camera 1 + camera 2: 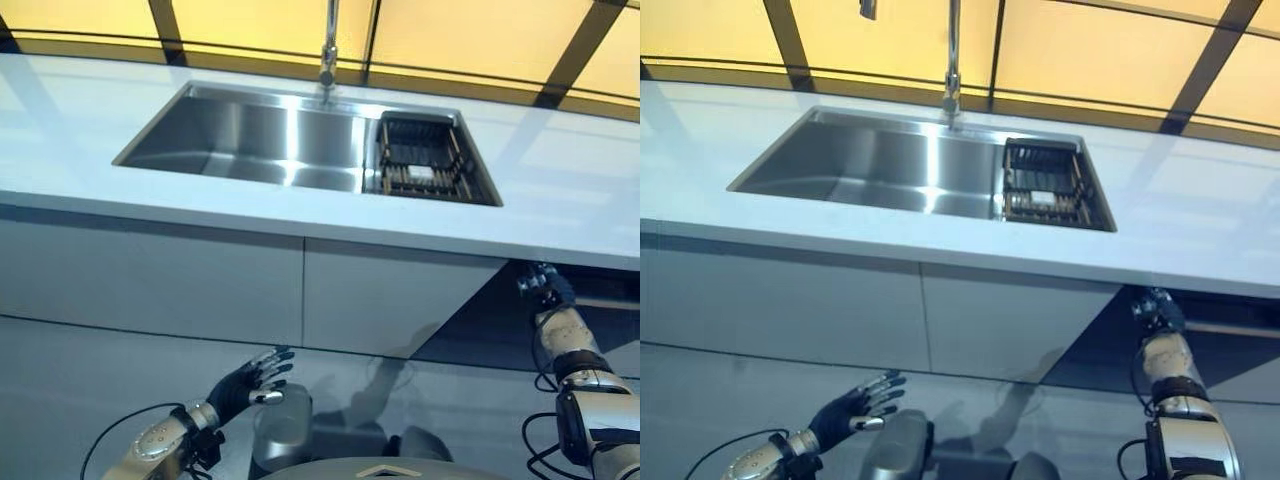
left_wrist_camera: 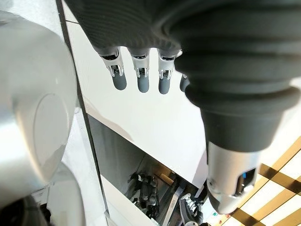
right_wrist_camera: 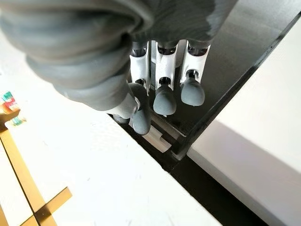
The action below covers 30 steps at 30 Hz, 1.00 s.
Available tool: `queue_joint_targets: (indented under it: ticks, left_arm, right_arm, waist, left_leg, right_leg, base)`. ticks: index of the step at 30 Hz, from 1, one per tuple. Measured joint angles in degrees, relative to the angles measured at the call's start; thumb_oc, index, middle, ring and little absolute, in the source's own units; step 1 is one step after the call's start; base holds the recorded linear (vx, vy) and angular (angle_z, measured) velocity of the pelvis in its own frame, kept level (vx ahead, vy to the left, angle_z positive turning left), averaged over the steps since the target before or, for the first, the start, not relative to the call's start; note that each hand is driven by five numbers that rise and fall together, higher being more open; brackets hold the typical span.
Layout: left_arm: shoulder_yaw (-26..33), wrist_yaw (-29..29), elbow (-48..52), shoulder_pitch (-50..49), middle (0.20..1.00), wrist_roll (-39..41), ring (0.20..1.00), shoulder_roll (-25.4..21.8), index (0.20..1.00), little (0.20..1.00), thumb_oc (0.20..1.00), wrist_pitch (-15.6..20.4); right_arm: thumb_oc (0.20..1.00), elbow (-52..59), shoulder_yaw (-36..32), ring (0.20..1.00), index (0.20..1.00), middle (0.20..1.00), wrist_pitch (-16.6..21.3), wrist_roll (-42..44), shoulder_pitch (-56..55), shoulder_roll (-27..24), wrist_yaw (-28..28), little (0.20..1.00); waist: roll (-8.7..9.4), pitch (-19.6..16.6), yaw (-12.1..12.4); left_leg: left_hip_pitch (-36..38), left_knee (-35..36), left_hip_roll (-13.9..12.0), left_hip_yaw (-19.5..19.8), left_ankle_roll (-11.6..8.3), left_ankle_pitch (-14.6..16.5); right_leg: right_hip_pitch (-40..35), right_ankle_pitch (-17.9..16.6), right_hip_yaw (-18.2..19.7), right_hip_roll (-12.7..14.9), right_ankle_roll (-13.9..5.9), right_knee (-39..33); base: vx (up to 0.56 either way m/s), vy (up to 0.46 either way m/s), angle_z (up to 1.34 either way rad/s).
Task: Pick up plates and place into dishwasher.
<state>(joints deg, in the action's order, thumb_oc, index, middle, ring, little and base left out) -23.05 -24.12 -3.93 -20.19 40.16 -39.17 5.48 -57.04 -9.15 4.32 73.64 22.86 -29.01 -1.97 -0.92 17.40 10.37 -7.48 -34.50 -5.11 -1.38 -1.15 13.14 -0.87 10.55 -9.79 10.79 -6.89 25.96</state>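
Right hand [image 1: 541, 286] at 4 o'clock, fingers curled on dark dishwasher door's [image 1: 480, 325] top edge, opening step; left hand [image 1: 247, 381] spread, idle; no plates visible; next, let go of door.

No readable text, label, number or sign on anything.
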Motion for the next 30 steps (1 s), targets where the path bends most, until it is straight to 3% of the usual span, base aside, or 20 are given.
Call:
queue_joint_targets:
  ticks: [6, 11, 16, 22, 23, 24, 25, 30]
  left_arm:
    - [2.27, 1.17, -4.83, -0.46, 1.000, -0.05, 1.000, 7.01, 1.000, 1.000, 1.000, 4.63]
    - [5.92, 2.83, -7.15, -0.53, 1.000, -0.17, 1.000, 9.96, 1.000, 1.000, 1.000, 7.59]
    - [8.15, 2.66, -8.82, -0.53, 1.000, -0.66, 1.000, 12.43, 1.000, 1.000, 1.000, 9.03]
    - [8.94, 2.68, -9.02, -1.04, 1.000, -1.44, 1.000, 15.14, 1.000, 1.000, 1.000, 12.58]
    - [9.07, 2.68, -9.02, -1.01, 1.000, -2.52, 1.000, 15.50, 1.000, 1.000, 1.000, 13.28]
    - [9.01, 2.61, -9.01, -0.89, 1.000, -3.23, 1.000, 15.72, 1.000, 1.000, 1.000, 13.99]
    - [9.03, 2.53, -9.01, -0.83, 1.000, -3.25, 1.000, 15.97, 1.000, 1.000, 1.000, 14.24]
    - [8.61, 2.20, -9.05, -0.73, 1.000, -3.25, 1.000, 17.46, 1.000, 1.000, 1.000, 14.64]
  right_arm:
    - [0.200, 16.44, 0.41, 0.200, 0.200, 0.200, 7.41, -8.13, -12.21, 8.26, -7.09, 0.200]
    - [0.200, 19.13, 0.72, 0.200, 0.200, 0.200, 9.20, -16.73, -20.02, 8.82, -11.83, 0.200]
    - [0.200, 23.51, 0.75, 0.200, 0.200, 0.200, 10.11, -21.61, -26.60, 8.92, -10.68, 0.200]
    - [0.200, 33.36, 0.99, 0.200, 0.200, 0.200, 11.70, -22.39, -31.75, 10.36, -2.50, 0.200]
    - [0.376, 35.62, 1.54, 0.376, 0.376, 0.376, 11.92, -22.39, -33.16, 10.75, -0.46, 0.376]
    - [0.881, 36.71, 2.46, 0.881, 0.881, 0.881, 12.46, -22.40, -34.18, 11.01, 1.51, 0.881]
    - [1.000, 36.90, 3.32, 1.000, 1.000, 1.000, 12.66, -22.41, -34.71, 11.27, 2.90, 1.000]
    - [1.000, 37.13, 7.73, 1.000, 1.000, 1.000, 12.75, -23.30, -35.45, 12.65, 5.83, 1.000]
  waist:
    - [1.35, -2.49, -3.26]
    - [2.09, -4.85, -5.88]
    - [2.58, -7.82, -8.88]
    - [2.35, -9.90, -11.17]
    - [2.19, -10.59, -11.16]
    - [2.20, -11.10, -11.34]
    - [2.20, -11.63, -11.42]
    - [1.77, -13.90, -12.63]
  left_leg:
    - [2.02, 6.91, 0.74, -2.94, 0.33, -2.64]
    - [4.02, 12.35, 1.02, -4.88, -0.11, -4.73]
    - [5.40, 16.81, 0.54, -6.16, -0.70, -6.75]
    - [7.65, 24.02, 0.45, -7.70, -1.38, -10.26]
    - [8.12, 25.61, 0.40, -8.05, -1.56, -10.92]
    - [8.66, 27.06, 0.42, -8.20, -1.73, -11.62]
    - [9.01, 28.32, 0.43, -8.39, -1.74, -12.27]
    - [10.11, 33.68, 0.40, -9.06, -2.16, -14.74]
  right_leg:
    - [-0.01, -2.99, 1.98, 0.28, -0.29, -5.71]
    - [0.20, -4.23, 3.34, 0.25, 0.04, -8.56]
    - [1.08, -5.21, 3.99, -0.55, 0.81, -10.95]
    - [1.02, -7.26, 4.58, -1.47, 1.05, -15.34]
    - [1.06, -7.68, 4.63, -1.64, 1.08, -16.27]
    - [0.98, -7.95, 4.62, -1.75, 1.13, -16.93]
    - [1.01, -8.20, 4.57, -1.84, 1.19, -17.43]
    - [1.04, -9.66, 4.46, -2.48, 1.25, -20.68]
  base:
    - [-0.09, 0.112, -0.20]
    - [-0.11, 0.065, -0.19]
    - [-0.10, 0.033, -0.14]
    - [-0.11, 0.025, -0.14]
    - [-0.09, 0.030, -0.16]
    - [-0.08, 0.028, -0.13]
    - [-0.08, 0.026, -0.05]
    - [-0.06, 0.025, -0.04]
